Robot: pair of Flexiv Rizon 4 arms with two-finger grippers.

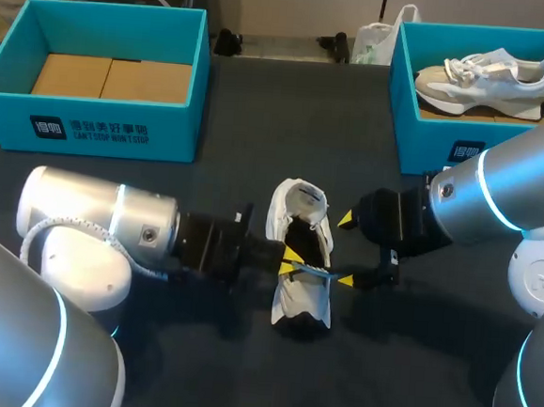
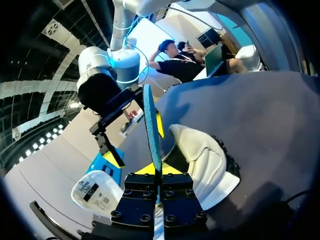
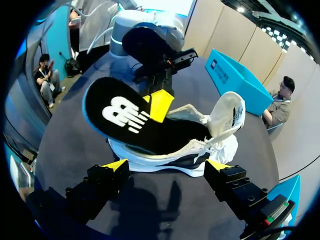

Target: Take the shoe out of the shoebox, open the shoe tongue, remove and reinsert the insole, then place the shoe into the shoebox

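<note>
Mid-tabletop, your left tool (image 1: 288, 262) pinches the insole (image 3: 127, 117), partly out of the shoe (image 1: 302, 300); your right tool (image 1: 346, 249) sits spread just right of it.

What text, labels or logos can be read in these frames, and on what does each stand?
Left shoebox front: white logo and two print lines, too small to read surely.
Right shoebox front: logo only, partly hidden.
Insole: white logo mark, no words.
Shoe tongue label: blurred.
</note>
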